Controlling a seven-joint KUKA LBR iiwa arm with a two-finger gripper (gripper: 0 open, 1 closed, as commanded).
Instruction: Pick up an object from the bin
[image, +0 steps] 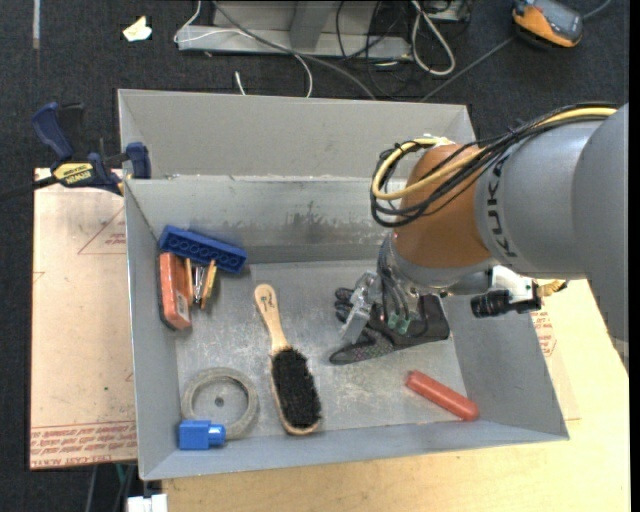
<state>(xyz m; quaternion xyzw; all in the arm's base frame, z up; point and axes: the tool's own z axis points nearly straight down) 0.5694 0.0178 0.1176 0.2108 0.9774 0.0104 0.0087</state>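
Gripper (362, 328) beneath KUKA-lettered arm (556, 200)

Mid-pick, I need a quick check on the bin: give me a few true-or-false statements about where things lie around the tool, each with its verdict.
1. The wooden brush with black bristles lies to the left of the tool. True.
2. The red-orange stick lies against the bin's left wall. False: it lies in the right front part of the bin, below and right of the tool.
3. The small blue block sits next to the tape ring in the near left corner. True.
4. The blue bar lies across the brush. False: it lies in the far left corner, apart from the brush.
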